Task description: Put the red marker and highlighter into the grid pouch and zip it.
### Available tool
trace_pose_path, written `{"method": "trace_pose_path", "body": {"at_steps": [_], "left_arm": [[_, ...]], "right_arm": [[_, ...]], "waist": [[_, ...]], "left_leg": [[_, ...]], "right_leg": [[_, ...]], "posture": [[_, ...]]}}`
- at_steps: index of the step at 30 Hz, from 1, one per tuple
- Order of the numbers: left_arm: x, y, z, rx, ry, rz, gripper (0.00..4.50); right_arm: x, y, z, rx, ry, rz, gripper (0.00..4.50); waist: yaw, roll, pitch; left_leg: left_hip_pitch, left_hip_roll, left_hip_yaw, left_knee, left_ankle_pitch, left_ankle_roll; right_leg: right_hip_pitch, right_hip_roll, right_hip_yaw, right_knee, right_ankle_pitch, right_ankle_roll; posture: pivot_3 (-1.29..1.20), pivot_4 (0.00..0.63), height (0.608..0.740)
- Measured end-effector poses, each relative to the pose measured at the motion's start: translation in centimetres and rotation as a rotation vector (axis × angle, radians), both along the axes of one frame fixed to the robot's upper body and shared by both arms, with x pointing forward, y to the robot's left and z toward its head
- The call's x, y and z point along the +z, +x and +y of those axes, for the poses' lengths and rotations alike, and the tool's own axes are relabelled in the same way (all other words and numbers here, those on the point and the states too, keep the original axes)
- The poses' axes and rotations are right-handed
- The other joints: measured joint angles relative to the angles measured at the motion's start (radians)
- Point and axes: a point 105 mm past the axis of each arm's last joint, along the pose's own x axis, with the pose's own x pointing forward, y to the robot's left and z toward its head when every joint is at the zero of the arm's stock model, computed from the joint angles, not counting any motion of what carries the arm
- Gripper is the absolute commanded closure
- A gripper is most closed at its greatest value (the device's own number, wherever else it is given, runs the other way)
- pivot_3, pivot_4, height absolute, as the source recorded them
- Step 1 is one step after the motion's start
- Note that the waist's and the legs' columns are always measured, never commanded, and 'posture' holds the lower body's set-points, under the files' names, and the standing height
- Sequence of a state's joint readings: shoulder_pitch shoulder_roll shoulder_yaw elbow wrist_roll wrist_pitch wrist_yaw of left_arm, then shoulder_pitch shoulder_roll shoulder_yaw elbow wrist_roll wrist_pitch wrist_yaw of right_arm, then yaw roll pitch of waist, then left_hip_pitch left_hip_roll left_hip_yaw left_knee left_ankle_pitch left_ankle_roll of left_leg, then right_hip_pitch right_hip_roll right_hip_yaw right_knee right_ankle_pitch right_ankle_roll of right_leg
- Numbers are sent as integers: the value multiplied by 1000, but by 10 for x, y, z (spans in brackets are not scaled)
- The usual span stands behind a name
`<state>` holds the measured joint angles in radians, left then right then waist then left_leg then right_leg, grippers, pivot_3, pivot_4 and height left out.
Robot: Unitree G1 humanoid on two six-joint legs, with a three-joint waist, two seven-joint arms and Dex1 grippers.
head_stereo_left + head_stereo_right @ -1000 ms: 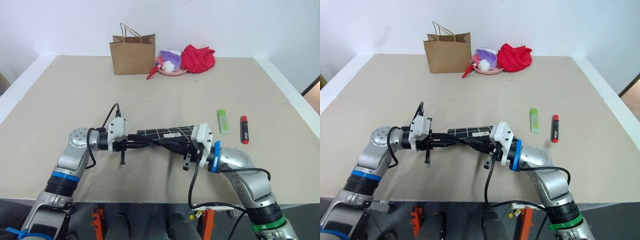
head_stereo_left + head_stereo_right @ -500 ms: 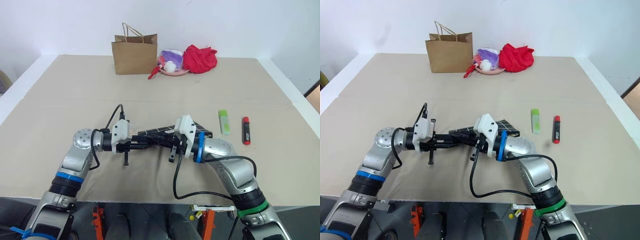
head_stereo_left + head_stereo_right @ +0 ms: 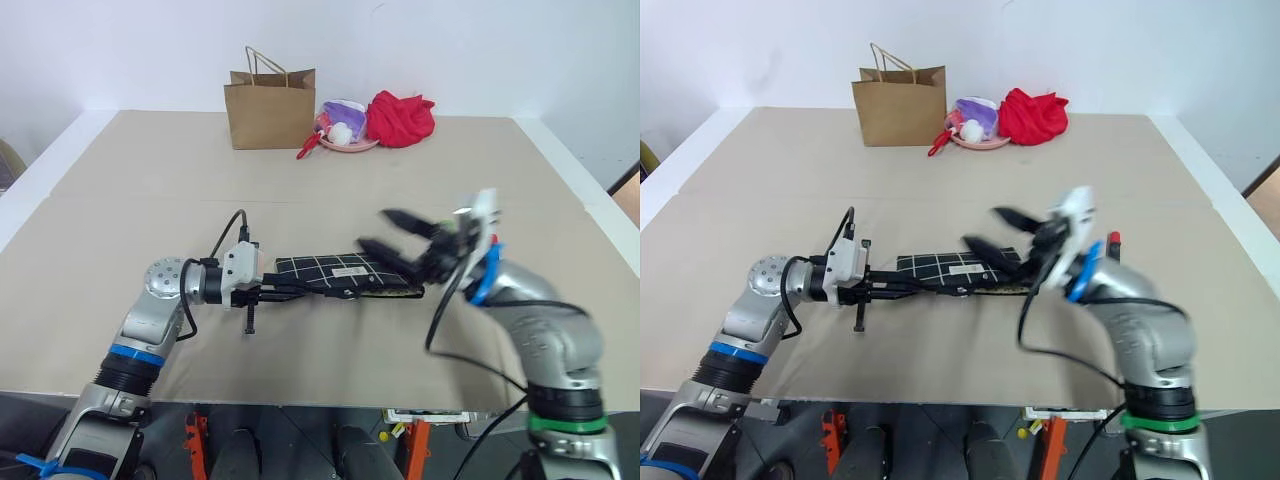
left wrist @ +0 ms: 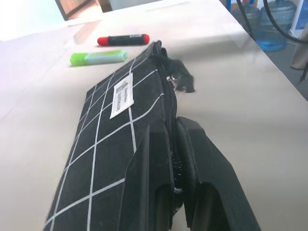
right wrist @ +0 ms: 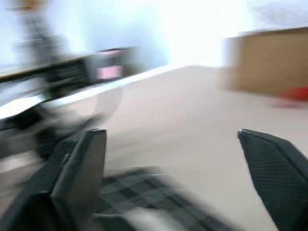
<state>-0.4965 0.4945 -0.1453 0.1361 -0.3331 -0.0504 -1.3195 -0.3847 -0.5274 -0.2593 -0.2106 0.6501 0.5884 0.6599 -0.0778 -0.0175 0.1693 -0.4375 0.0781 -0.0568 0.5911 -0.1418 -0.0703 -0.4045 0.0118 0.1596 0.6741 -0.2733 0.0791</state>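
Note:
The grid pouch [image 3: 340, 275] lies flat mid-table, black with white lines and a white label [image 4: 121, 94]. My left gripper [image 3: 272, 291] is shut on its left end, the fingers [image 4: 147, 163] pinching the zipper edge. The zipper pull [image 4: 180, 81] sits at the far end. My right gripper [image 3: 386, 233] hovers open above the pouch's right end, touching nothing; its fingers [image 5: 82, 163] stand wide apart. Beyond the pouch's far end lie the light green highlighter [image 4: 98, 57] and the red marker [image 4: 122, 40], side by side. In the eye views my right arm covers most of both.
At the table's back stand a brown paper bag [image 3: 270, 108], a pink plate of small things [image 3: 345, 130] and a red cloth [image 3: 400, 117]. The tan table [image 3: 150, 200] has a white rim on both sides.
My right gripper has let go of the pouch, opened wide and swung up and to the right. The left gripper keeps its hold in the same place. The pouch now lies flat.

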Motion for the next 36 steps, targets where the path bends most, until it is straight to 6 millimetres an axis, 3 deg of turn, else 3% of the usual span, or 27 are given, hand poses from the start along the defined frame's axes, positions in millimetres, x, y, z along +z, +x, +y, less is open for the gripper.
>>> {"method": "trace_pose_path", "body": {"at_steps": [4, 5, 8, 12, 20, 22, 24, 28, 36], "left_arm": [[-1, -1, 3, -13, 17, 4, 4500], [0, 0, 4, -13, 22, 4, 4500], [2, 2, 6, -12, 28, 0, 4500], [3, 3, 7, -12, 27, -6, 4500], [3, 4, 6, -8, 22, -9, 4500], [4, 4, 6, -3, 19, -11, 4500], [4, 4, 6, -1, 18, -11, 4500], [4, 4, 5, 0, 16, -11, 4500], [4, 5, 5, 2, 14, -11, 4500]], "right_arm": [[-28, 26, -59, -335, -11, 85, 30], [-43, 29, -71, -413, -41, 119, 30], [-72, 33, -69, -459, -69, 177, 30], [-85, 37, -62, -475, -92, 195, 30], [-103, 41, -73, -570, -120, 240, 30], [-103, 42, -74, -580, -120, 240, 517], [-104, 42, -76, -594, -122, 242, 1311], [-106, 42, -76, -612, -128, 253, 3260], [-107, 40, -72, -609, -181, 240, 3397]], "waist": [[-2, 0, 0], [-3, 0, 0], [-9, 1, 1], [-8, 2, 1], [-7, 2, 1], [-7, 2, 1], [-7, 2, 1], [-9, 2, 1], [-9, 1, 1]], "left_leg": [[0, 0, 0, 0, 0, 0], [0, 0, 0, -1, 0, 0], [0, 0, 0, -2, 0, 0], [0, -1, 0, -2, 0, 0], [0, -1, 0, -2, 0, 0], [0, -1, 0, -2, 0, 0], [0, -1, 0, -2, 0, 0], [1, -1, 0, -2, 0, 0], [1, -1, 0, -2, 0, 0]], "right_leg": [[-1, 0, 0, 0, 0, 0], [-1, 0, 0, 1, -1, 0], [-2, 0, 0, 3, -2, -1], [-2, 0, 0, 3, -2, -1], [-1, 0, 0, 3, -2, -1], [-1, 0, 0, 3, -2, -1], [-1, 0, 0, 3, -2, -1], [-1, 0, 0, 4, -2, -1], [-1, 0, 0, 4, -3, -1]], "posture": [[0, 150, 740], [0, 150, 740], [0, 150, 740], [0, 150, 740], [0, 150, 740], [0, 150, 740], [0, 150, 740], [0, 150, 740], [0, 150, 740]]}}
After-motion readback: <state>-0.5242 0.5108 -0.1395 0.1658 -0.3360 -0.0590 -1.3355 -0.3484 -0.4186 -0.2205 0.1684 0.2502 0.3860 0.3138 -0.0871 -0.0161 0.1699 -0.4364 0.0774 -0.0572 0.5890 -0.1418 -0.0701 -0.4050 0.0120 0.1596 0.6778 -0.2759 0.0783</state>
